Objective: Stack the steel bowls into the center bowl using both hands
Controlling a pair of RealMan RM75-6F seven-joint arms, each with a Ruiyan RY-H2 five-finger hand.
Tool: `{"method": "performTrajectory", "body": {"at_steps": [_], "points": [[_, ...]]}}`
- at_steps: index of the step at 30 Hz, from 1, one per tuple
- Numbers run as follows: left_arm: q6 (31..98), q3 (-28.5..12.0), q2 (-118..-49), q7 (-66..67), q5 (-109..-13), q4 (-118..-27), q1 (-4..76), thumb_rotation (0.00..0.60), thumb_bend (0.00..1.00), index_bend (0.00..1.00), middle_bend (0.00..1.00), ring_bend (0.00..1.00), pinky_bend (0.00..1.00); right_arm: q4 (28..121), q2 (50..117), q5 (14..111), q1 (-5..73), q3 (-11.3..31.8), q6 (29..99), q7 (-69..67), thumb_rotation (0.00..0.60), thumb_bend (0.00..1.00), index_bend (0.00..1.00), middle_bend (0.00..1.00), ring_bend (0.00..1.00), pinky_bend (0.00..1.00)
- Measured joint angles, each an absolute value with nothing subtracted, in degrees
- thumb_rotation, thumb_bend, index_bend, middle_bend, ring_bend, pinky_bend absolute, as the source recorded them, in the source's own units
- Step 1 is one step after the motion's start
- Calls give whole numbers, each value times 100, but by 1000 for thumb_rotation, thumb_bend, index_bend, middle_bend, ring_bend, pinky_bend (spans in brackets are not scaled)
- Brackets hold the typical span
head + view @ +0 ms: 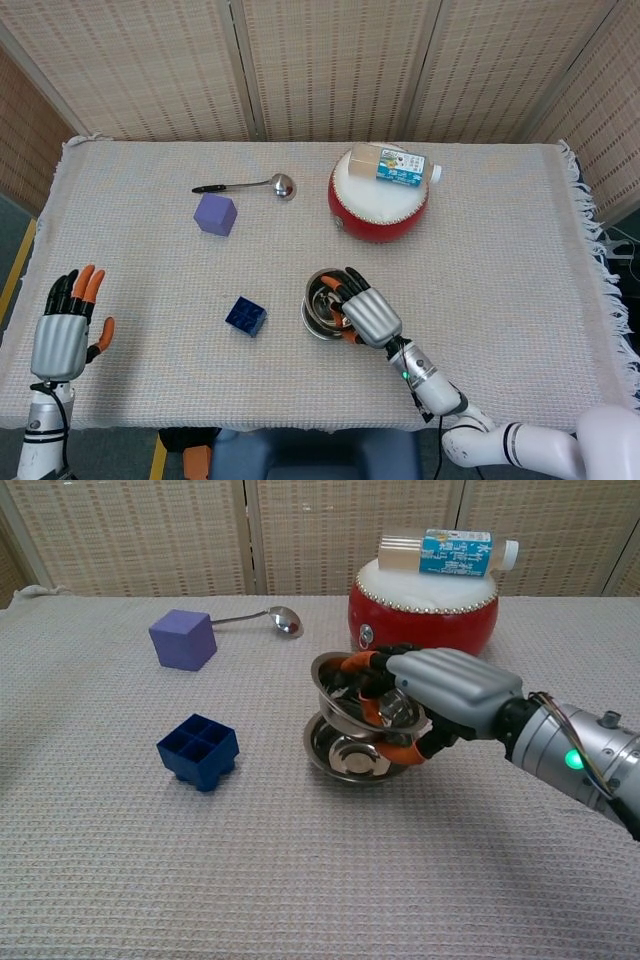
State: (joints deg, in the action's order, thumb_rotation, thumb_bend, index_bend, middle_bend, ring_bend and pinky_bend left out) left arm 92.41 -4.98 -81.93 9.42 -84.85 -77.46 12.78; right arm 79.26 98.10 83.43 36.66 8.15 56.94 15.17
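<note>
My right hand point(440, 695) point(365, 312) grips a small steel bowl point(352, 692) by its rim and holds it tilted just above the centre steel bowl point(340, 755) point(316, 320). In the head view the hand covers most of both bowls. My left hand point(62, 330) hovers by the table's left front edge with fingers spread and nothing in it; the chest view does not show it.
A red drum point(378, 205) with a bottle point(402, 166) lying on top stands behind the bowls. A dark blue block point(245, 315), a purple cube point(215, 213) and a ladle point(250, 186) lie to the left. The tablecloth's fringed edge point(600, 260) runs down the right.
</note>
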Motion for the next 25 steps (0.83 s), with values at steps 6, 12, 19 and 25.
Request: {"method": "performTrajectory", "body": {"at_steps": [6, 12, 19, 25], "points": [[9288, -509, -8110, 953, -8534, -7845, 1199, 600, 446, 0, 14, 0, 81, 8474, 9447, 8159, 3592, 713, 5725, 2000, 600, 136, 0, 0, 0, 0], [9258, -392, -8004, 910, -8575, -7976, 1078, 600, 444, 0, 14, 0, 85, 9325, 8687, 7826, 3302, 582, 5917, 2376, 600, 109, 0, 0, 0, 0], [9215, -84, -7431, 725, -8670, -8228, 819, 600, 441, 0, 9, 0, 82, 9699, 8156, 7786, 2413, 284, 7358, 2911, 600, 108, 0, 0, 0, 0], [9182, -42, -7056, 383, -8616, -8435, 645, 600, 441, 0, 4, 0, 83, 9789, 7814, 7915, 1088, -182, 9042, 2980, 600, 108, 0, 0, 0, 0]]}}
